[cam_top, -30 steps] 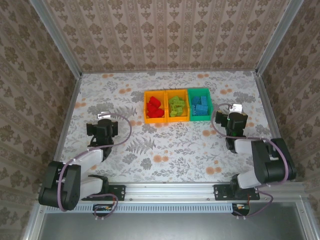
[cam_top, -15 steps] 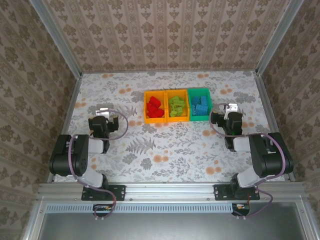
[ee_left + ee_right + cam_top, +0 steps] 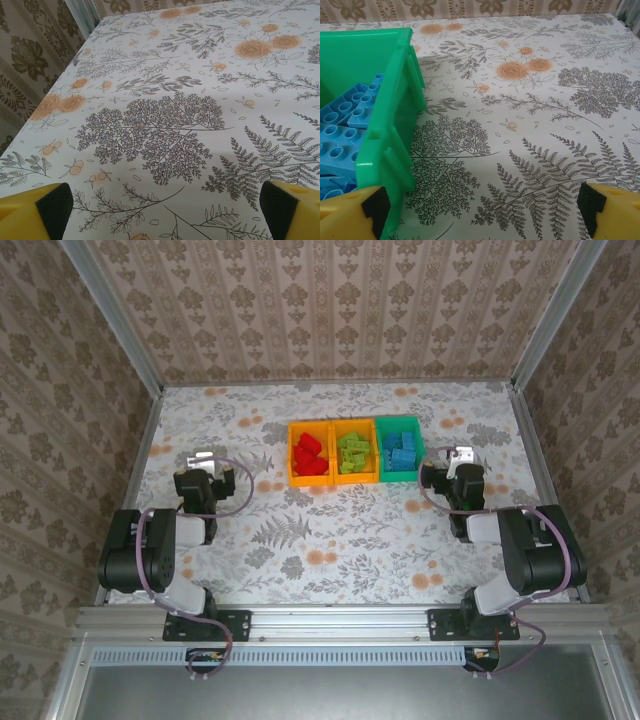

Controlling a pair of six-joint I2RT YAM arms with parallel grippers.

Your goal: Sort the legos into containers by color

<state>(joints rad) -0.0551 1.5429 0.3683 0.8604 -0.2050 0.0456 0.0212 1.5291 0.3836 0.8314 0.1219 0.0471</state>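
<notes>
Top external, left bin (image 3: 311, 481) red legos (image 3: 309, 455), middle bin (image 3: 355, 480) lime legos (image 3: 352, 453), green bin (image 3: 400, 478) blue legos (image 3: 401, 453), left tool (image 3: 203, 457), right tool (image 3: 464, 453) apart

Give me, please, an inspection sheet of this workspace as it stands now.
Surface: flat floral-patterned tabletop, no spills seen.
Job's things: three bins side by side in a row. The left orange-yellow plastic bin holds red studded plastic bricks, the middle orange-yellow plastic bin holds lime green studded bricks, and the green plastic bin holds blue studded bricks.
Clutter: nothing seen.
Grippers: left gripper open, holding nothing, left of the bins; right gripper open, holding nothing, beside the green plastic bin's right wall.
Cables: purplish cable loops at both wrists, apart from the bins.
Surroundings: damask-patterned walls; aluminium frame rail at the near edge.
</notes>
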